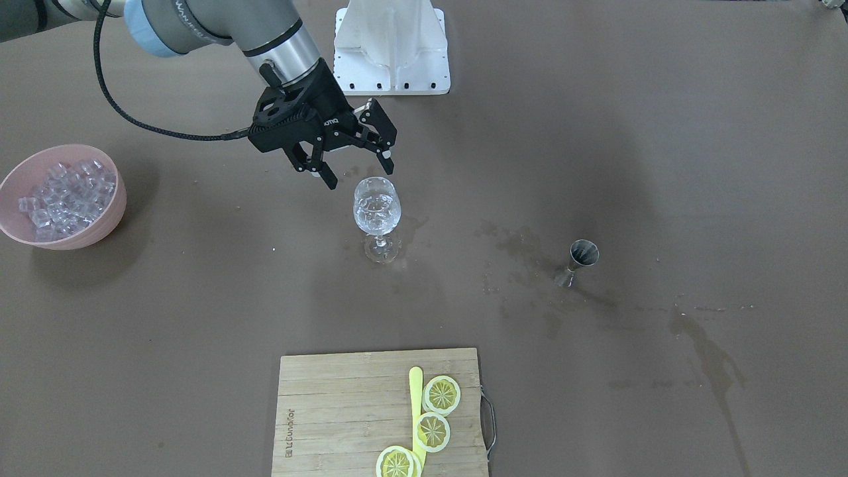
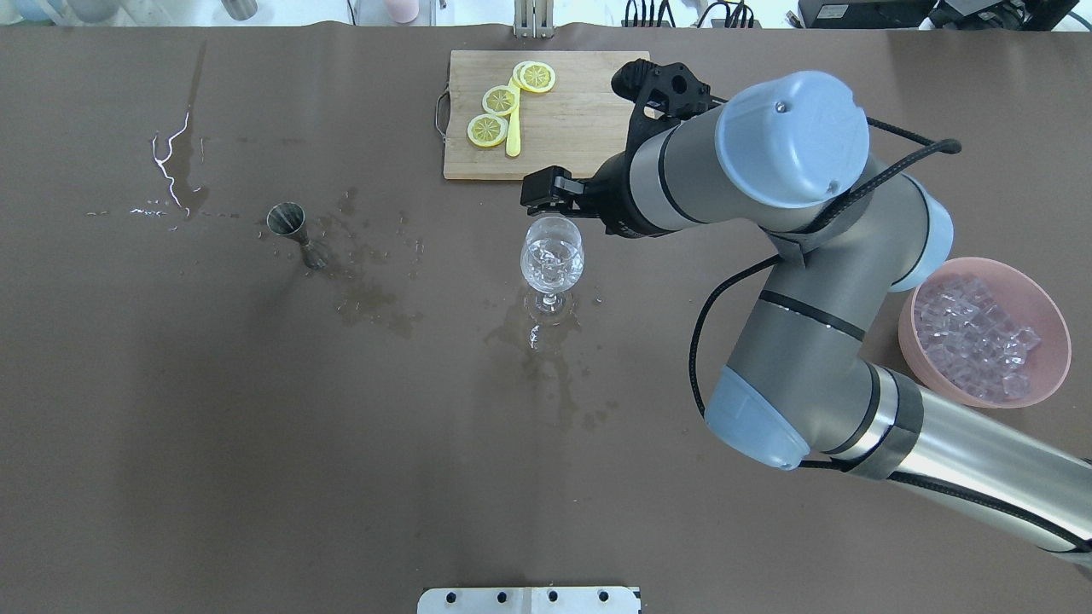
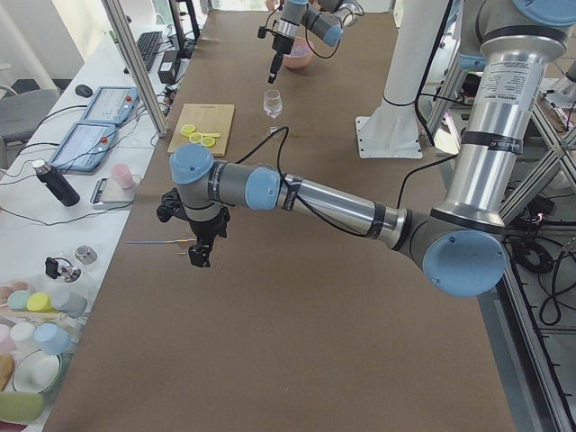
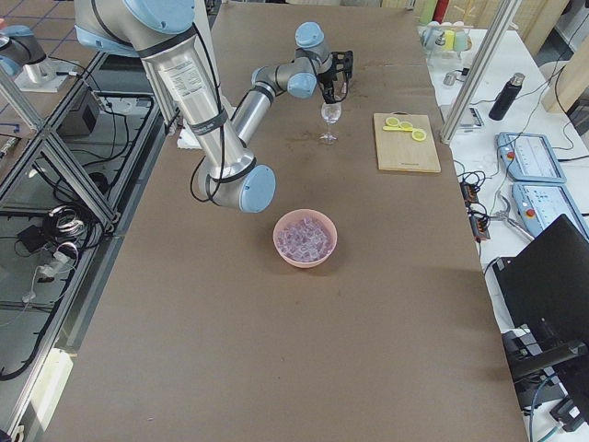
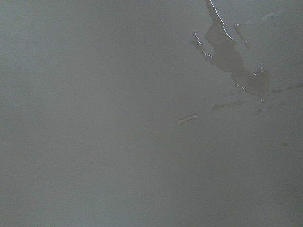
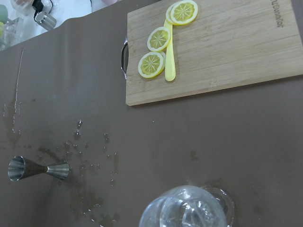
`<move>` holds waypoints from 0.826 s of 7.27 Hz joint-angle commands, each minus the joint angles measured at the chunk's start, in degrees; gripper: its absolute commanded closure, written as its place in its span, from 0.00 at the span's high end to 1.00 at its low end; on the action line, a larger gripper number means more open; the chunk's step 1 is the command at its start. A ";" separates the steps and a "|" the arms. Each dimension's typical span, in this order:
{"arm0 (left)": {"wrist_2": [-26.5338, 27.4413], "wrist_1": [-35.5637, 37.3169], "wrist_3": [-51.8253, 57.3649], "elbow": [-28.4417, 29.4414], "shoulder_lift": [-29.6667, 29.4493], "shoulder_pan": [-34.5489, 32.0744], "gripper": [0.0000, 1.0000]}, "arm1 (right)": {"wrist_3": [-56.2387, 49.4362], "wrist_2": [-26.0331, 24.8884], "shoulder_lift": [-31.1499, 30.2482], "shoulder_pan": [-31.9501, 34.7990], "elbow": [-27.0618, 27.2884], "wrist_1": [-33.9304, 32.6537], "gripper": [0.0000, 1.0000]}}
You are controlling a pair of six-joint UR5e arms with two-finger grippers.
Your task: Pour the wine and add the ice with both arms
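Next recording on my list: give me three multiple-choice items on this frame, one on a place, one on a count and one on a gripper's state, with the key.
1. Where do the lemon slices lie?
A. in the pink bowl
B. on the wooden board
C. in the wine glass

2. How many lemon slices are there?
A. two
B. three
C. five

3. How is the right gripper?
A. shut on the glass's stem
B. shut on an ice cube
C. open, holding nothing

Key:
1 B: all the slices sit on the board, while the bowl and the glass hold ice and no lemon.
2 C: the right wrist view shows five slices, some overlapping.
3 C: its fingers stand apart near the glass, with nothing between them.
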 commanded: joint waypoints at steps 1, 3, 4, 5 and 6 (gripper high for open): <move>0.06 -0.13 0.08 0.68 -0.64 -0.42 0.98 | -7.24 8.72 -0.35 6.62 0.15 -7.01 1.00; 0.15 -1.70 0.18 0.69 -0.12 -1.04 0.98 | -20.21 16.46 -4.19 13.82 -0.02 -16.06 1.00; 0.33 -1.80 0.09 0.95 -0.12 -1.04 0.98 | -32.57 18.67 -6.48 18.30 -0.72 -22.63 1.00; 0.33 -1.97 0.09 1.21 0.05 -1.13 0.98 | -46.09 19.04 -8.15 22.43 -1.86 -29.40 1.00; 0.50 -1.98 0.09 1.30 0.06 -1.13 0.98 | -55.71 19.04 -9.39 26.56 -4.22 -33.38 1.00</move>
